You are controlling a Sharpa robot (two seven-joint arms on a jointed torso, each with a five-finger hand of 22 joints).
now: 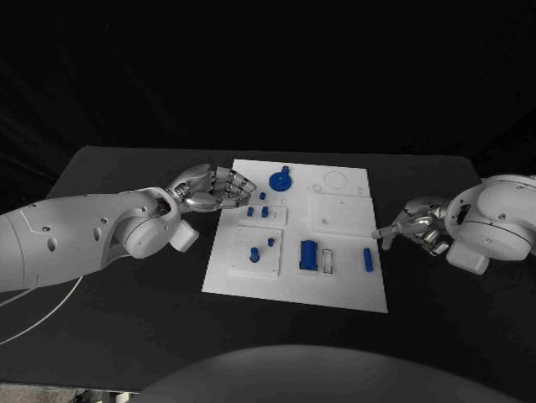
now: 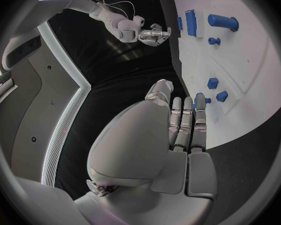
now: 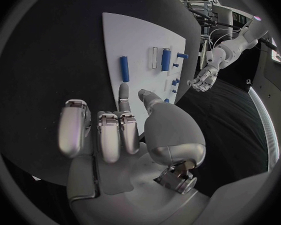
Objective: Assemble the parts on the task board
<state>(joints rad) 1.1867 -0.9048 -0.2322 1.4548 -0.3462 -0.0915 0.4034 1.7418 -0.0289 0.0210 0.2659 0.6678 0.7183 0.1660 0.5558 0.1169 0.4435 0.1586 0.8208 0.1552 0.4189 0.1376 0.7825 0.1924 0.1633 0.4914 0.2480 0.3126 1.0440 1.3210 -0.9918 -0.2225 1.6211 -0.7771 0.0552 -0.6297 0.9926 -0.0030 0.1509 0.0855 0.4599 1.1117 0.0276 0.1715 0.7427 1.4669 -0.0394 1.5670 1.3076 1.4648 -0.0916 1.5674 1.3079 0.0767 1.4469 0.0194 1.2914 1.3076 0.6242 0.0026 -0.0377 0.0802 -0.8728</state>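
Task board point(image 1: 295, 277) (blue parts point(image 1: 308, 254) on it) between both hands.

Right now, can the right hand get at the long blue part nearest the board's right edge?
Probably yes: the right hand sits open just off the task board, beside the long blue part, with nothing between them.

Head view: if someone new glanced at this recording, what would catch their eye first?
The white task board in the middle of the black table, dotted with small blue parts such as the round blue piece at its far edge. Next, the two silver hands flanking it: the left hand at the board's far left corner, the right hand just off its right edge, neither holding a part.
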